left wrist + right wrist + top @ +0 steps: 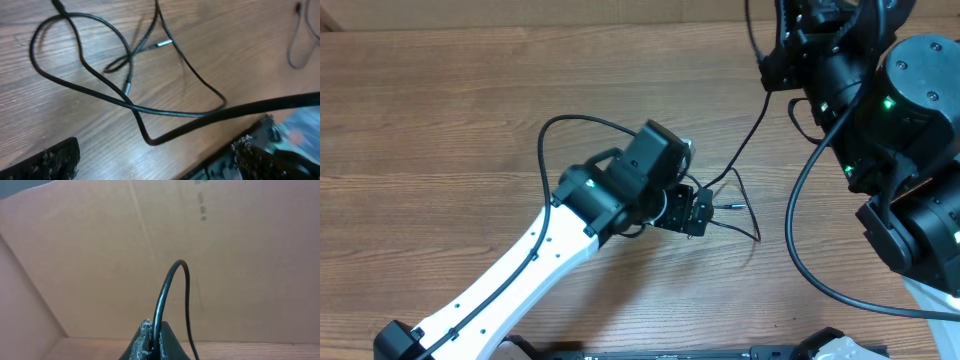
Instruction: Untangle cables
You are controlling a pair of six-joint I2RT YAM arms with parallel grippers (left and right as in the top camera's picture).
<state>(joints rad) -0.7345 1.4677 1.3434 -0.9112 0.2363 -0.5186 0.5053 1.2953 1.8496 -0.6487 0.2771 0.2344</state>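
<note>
From overhead, the thin black cables point(745, 205) hung in loose loops above mid-tabletop point(440, 120), just beside the left end effector point(698, 212). The left wrist view showed them crossing one another above the wood, silver plug tips point(165, 44) visible, with that end effector's jaws spread wide and gripping nothing. Only the right wrist view revealed the right end effector point(151, 342) clenched on one strand, which arched up before a cardboard wall point(240, 255).

Wood-grain table point(440, 120); thin blk cables point(164, 44) hang looped + crossed above it, ctr-right.
</note>
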